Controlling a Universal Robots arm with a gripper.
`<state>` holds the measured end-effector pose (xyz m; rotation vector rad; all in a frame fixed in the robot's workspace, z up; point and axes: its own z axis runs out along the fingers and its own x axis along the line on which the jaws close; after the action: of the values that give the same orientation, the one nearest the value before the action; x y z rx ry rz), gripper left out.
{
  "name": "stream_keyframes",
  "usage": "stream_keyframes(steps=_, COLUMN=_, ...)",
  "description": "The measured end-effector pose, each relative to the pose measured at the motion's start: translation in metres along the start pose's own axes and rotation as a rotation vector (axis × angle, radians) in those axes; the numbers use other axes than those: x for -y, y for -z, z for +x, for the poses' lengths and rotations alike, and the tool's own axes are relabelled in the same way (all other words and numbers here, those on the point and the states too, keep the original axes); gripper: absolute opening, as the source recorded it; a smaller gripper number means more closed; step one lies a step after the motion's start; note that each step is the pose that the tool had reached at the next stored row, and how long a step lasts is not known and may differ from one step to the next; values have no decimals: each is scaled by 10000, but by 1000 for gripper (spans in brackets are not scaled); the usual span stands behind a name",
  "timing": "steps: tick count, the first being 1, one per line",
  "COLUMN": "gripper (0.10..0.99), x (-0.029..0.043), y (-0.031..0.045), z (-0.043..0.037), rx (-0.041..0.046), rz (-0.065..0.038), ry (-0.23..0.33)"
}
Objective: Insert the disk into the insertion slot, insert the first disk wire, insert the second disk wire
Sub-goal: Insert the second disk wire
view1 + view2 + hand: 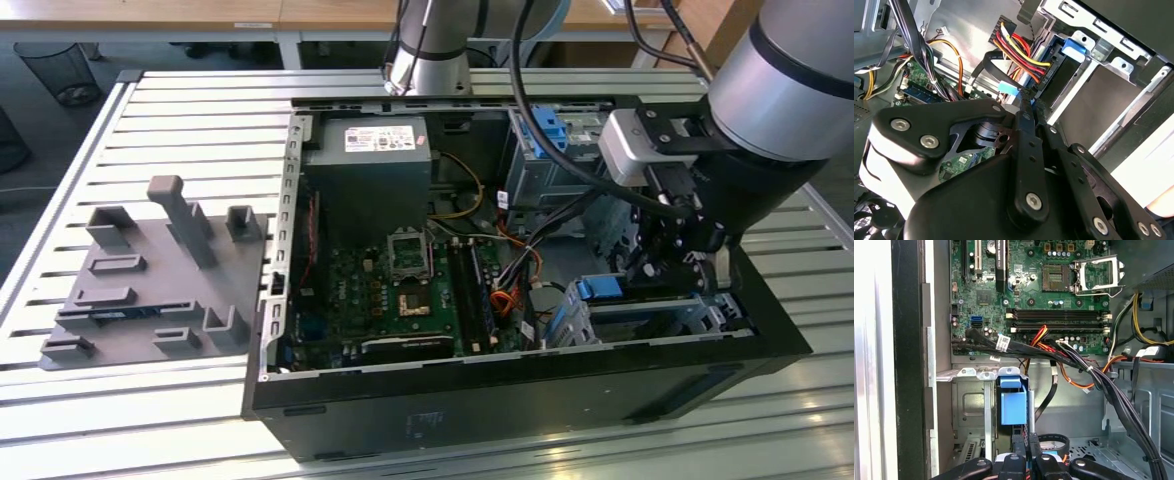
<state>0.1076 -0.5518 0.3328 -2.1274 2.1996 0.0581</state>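
You are working inside an open black computer case (534, 400) lying on a ribbed aluminium tabletop (174, 110). In the exterior view, the hand (687, 262) hangs over the case's corner at the exterior view's right, just above the insertion slot (667, 315), a boxy cage of bare silver sheet metal with stamped tabs and punched openings.

The disk (1013, 407) sits in that cage: in the first wrist view you see the bright blue moulded plastic end of its carrier standing between the cage's folded metal walls. In the second wrist view the same blue plastic tab (1073, 48) shows at the cage mouth, beside a bundle of red, yellow and black insulated wires (1019, 55).

The hand's (1026, 97) black, matte, bolted link fingers are drawn narrow, tips close together around a small pale-blue connector (1009, 89) on a flat black cable, just beside the rear of the disk. You cannot tell for certain that the tips are clamping it.

The green motherboard (1034, 290), with its square metal socket frame and long black memory slots, lies next to the cage. A sleeved black cable loom (1094, 377) crosses from the board over the cage edge.

A grey moulded fixture plate (147, 280) with upright posts lies on the tabletop, right beside the case at the exterior view's left.
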Motion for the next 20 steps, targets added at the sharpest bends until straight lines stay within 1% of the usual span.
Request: stream_keyframes(steps=20, gripper=149, x=7, y=-9, z=2, rx=-6, rz=6, ry=-64)
